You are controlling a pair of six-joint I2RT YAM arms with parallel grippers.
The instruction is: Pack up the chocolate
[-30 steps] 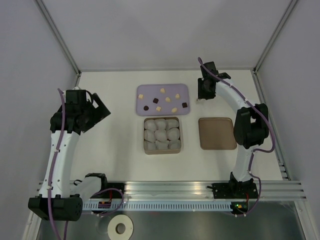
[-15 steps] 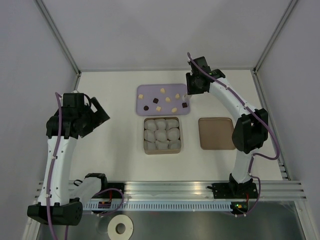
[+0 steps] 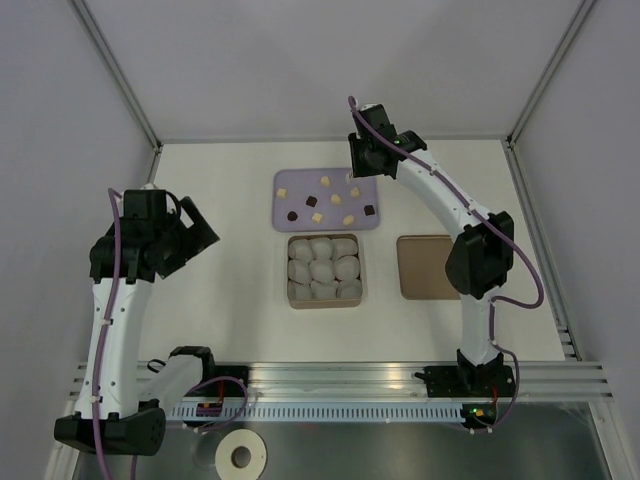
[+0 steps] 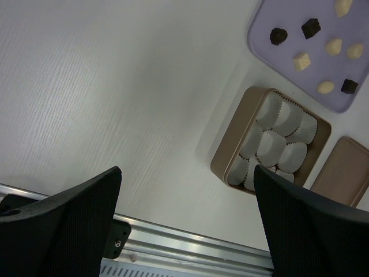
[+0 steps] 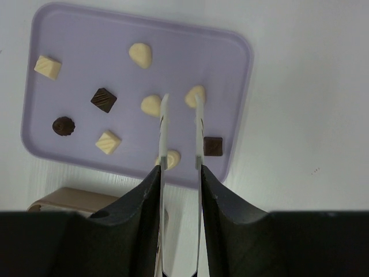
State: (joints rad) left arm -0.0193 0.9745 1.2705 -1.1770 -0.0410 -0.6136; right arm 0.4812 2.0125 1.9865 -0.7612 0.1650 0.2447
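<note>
The chocolate lies as small cream and dark brown pieces on a lavender tray (image 3: pixel 300 180) (image 5: pixel 75 40) at the back of the table. My right gripper (image 3: pixel 354 176) (image 5: pixel 181 101) hovers over the tray's right part, open by a narrow gap with nothing held between its thin fingers. One cream piece (image 5: pixel 151 105) sits just left of the fingers and another (image 5: pixel 195 95) at the right finger. A dark square (image 5: pixel 213 145) lies near the tray's corner. My left gripper (image 3: pixel 200 238) (image 4: pixel 187 173) is wide open and empty, off to the left above bare table.
A tan box (image 3: pixel 325 304) (image 4: pixel 230 144) filled with white crinkled paper cups (image 3: pixel 322 268) stands just in front of the tray. Its flat brown lid (image 3: pixel 430 267) (image 4: pixel 343 173) lies to the right. An aluminium rail (image 3: pixel 330 375) runs along the near edge.
My right arm has swung left from the back right of the table to above the tray, its jaws narrowing a little. The left arm has drifted slightly nearer, still wide open.
</note>
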